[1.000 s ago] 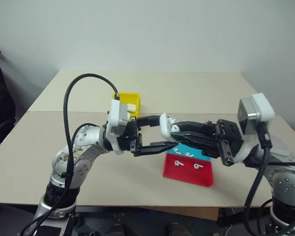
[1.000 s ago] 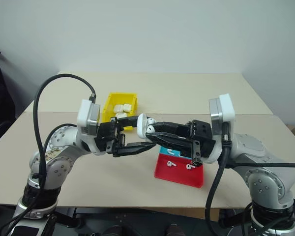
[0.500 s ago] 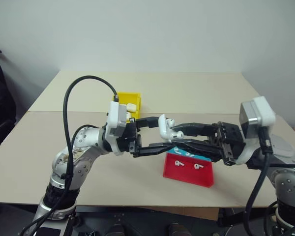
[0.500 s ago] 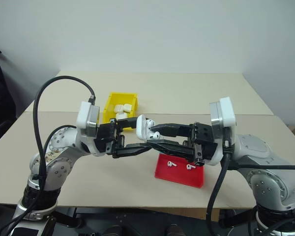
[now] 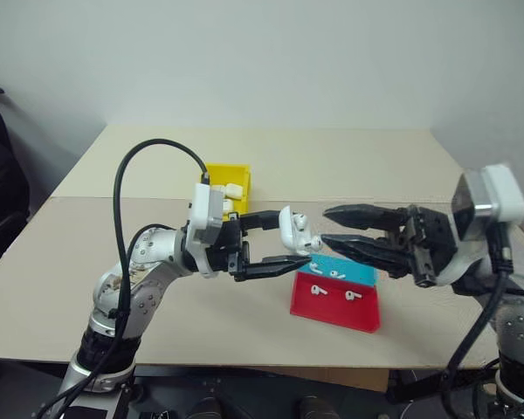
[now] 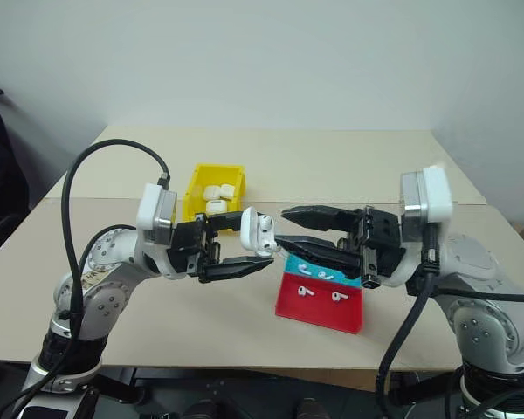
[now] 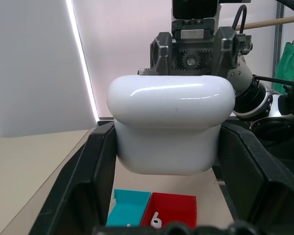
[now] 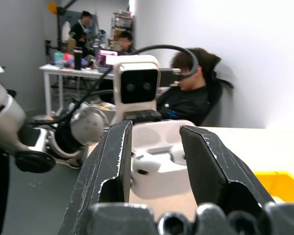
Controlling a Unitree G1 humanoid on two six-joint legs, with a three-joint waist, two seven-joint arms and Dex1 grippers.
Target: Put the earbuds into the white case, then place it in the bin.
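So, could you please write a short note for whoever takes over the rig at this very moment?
Left gripper: shut on the white case, held up above the table with its lid open.
Right gripper: fingers apart, nothing between them, level with the case and just clear of it.
An earbud sticks up from the open case.
Four earbuds lie on the red and blue tray.
The bin at the back already holds other white cases.
Left to do: finish loading this case, close the lid, place the case in the bin.
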